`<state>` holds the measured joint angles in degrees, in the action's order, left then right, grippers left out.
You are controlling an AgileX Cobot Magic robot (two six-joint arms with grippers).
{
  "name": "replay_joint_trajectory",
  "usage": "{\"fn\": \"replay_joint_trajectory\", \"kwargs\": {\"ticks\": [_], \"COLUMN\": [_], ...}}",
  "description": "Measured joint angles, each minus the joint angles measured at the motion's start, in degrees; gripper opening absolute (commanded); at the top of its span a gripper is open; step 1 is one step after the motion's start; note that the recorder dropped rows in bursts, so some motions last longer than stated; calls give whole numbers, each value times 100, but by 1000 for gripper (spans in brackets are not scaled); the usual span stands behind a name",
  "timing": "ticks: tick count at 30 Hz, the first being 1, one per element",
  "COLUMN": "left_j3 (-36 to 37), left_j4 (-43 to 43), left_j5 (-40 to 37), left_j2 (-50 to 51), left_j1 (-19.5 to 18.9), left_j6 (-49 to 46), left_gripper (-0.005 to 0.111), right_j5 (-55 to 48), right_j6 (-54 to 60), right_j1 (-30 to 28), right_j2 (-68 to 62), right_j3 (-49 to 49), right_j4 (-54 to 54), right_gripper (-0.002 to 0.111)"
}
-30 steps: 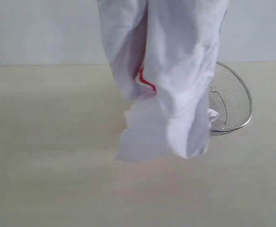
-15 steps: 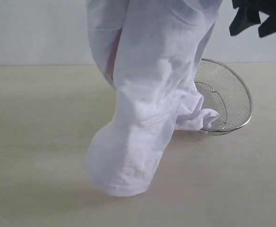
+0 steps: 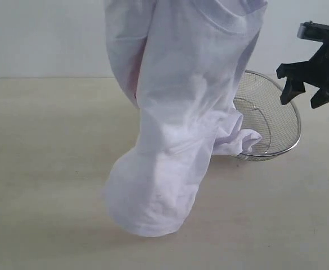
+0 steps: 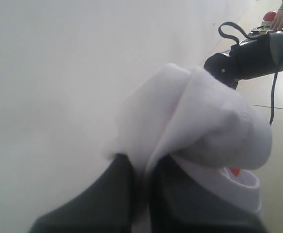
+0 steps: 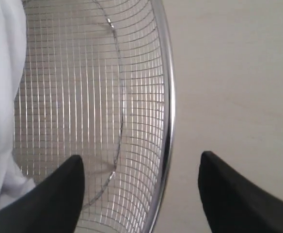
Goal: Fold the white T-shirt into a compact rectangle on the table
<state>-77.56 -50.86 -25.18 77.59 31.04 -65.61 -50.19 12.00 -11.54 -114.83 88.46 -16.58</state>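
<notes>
Snagging is our main worry: a tail of the white T-shirt [image 3: 181, 129] trails into the round wire-mesh basket [image 3: 277, 112]. If the left gripper [image 4: 141, 187] carries the cloth away, we judge that the tail could drag on the rim and tip or slide the basket along the counter [image 3: 46, 180].

A second risk lies in the grasp itself. The left gripper is clamped on a thick bunch of fabric, with the small orange neck tag [image 4: 234, 171] just beside its fingers, so the shirt hangs as a twisted column and not as a flat sheet. Laid down this way it would likely land crumpled, and we would need a spreading step before any fold.

The right gripper [image 3: 299, 101] stands wide and holds nothing. Should it close low over the mesh for the tail, it could catch wire along with cloth.

The left gripper is out of the exterior view, above its edge. The shirt hangs straight below it, and the lower end appears to rest on the counter. From the right gripper, the hanging column is off toward the left arm's side. The tail in the basket lies below the right gripper, near one fingertip in its wrist view, and the basket rim runs between its jaws.
</notes>
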Motion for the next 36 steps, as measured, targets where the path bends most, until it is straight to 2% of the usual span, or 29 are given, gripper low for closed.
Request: {"fn": "replay_joint_trajectory", "kwargs": {"ticks": [4,6,8,11,12,13,19,26,36], "left_j3": [0,0,0,0,0,0,0,0,0], "left_j4": [0,0,0,0,0,0,0,22,357], "left_j5": [0,0,0,0,0,0,35,128,162], "left_j2": [0,0,0,0,0,0,-12,-230,-372], "left_j1": [0,0,0,0,0,0,0,0,0], "left_j6": [0,0,0,0,0,0,0,-54,59], "left_gripper": [5,5,5,5,5,5,5,5,5], "right_j5": [70,95,125,172,198,213,330,519,588], "right_j6": [104,104,142,251,262,278,204,-661,-964], "right_j1": [0,0,0,0,0,0,0,0,-450], "right_j2": [-294,-400,-494,-584,-596,-607,-608,-608,-503], "right_j3": [0,0,0,0,0,0,0,0,0], "right_j4": [-87,-100,-198,-336,-336,-347,-268,854,1165], "right_gripper": [59,53,42,17,5,0,0,0,0]}}
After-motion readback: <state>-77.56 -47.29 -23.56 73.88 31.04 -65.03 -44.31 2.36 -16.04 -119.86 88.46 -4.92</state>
